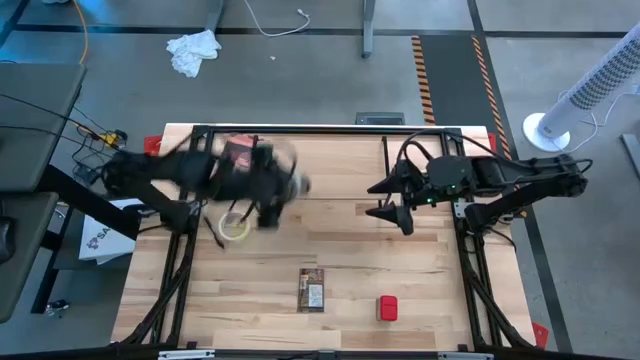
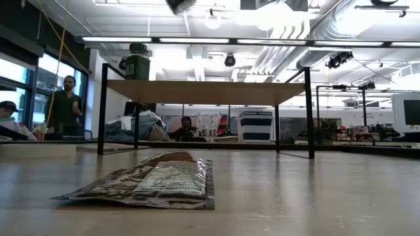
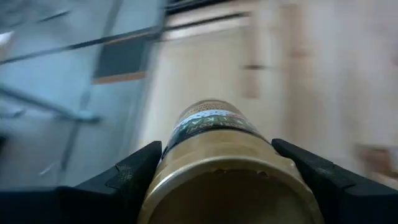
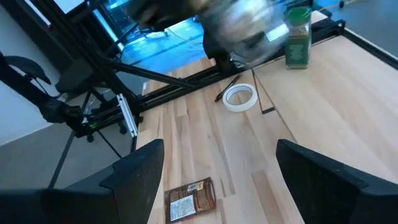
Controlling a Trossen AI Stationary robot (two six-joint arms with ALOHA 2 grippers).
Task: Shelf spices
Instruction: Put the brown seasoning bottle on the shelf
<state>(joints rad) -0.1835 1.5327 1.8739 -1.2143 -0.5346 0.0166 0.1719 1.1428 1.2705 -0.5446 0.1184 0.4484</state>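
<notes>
So far only one of the spices looks shelved: the green-lidded jar (image 2: pixel 137 62) stands upright on the shelf (image 2: pixel 207 92), near one end of its wooden top board. The left gripper (image 3: pixel 217 180) is clamped around a second container, the tan-lidded round jar (image 3: pixel 221 165), whose gold lid faces the wrist camera between the two dark fingers; in the high view that arm is a blurred shape over the left part of the table (image 1: pixel 420 300), apparently in the middle of a carry, just beside the white tape roll (image 1: pixel 236 227). The right gripper (image 1: pixel 392 200) hangs over the right part of the table with its fingers spread wide and nothing between them. Two items lie well apart from the shelf near the front edge: the flat orange-brown packet (image 1: pixel 312 290) and, beside it, the red square tin (image 1: pixel 388 308). My reading is that the task is roughly a quarter done, with one jar in transit toward the board and the packet and tin still to be collected.
</notes>
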